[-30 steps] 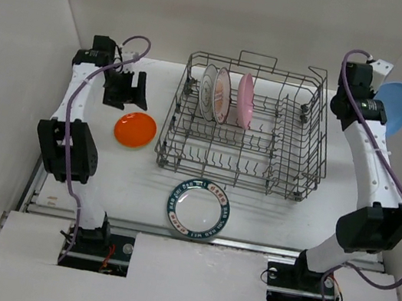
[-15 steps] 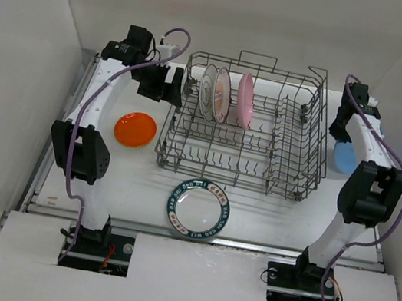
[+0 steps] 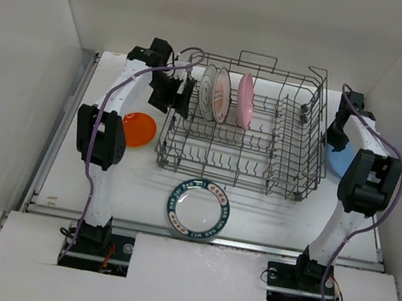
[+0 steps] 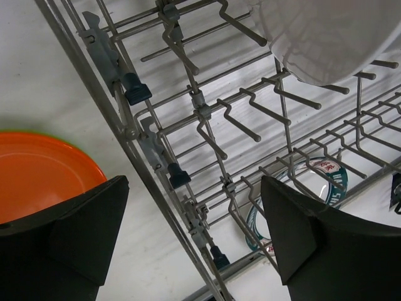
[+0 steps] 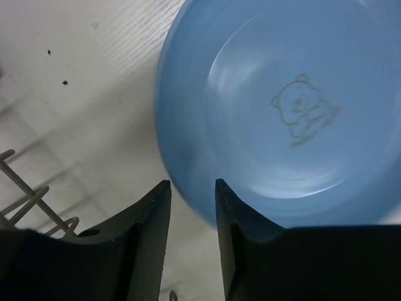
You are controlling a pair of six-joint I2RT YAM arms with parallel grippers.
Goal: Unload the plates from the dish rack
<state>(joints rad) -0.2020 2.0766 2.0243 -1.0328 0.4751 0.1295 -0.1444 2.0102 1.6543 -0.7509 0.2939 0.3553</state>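
Blue plate (image 5: 282, 113) lay flat just past right gripper (image 5: 190, 188), jaws narrowly apart, empty; left gripper (image 4: 194, 182) gaped wide over dish rack (image 4: 128, 133) edge.

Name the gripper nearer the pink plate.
Left. The left gripper hovers at the dish rack's left end, near the pink plate; the right gripper sits beyond its right side.

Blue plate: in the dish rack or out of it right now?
Out. The blue plate is right of the dish rack, beyond its wire wall, over the table; the right wrist view shows tabletop beside it.
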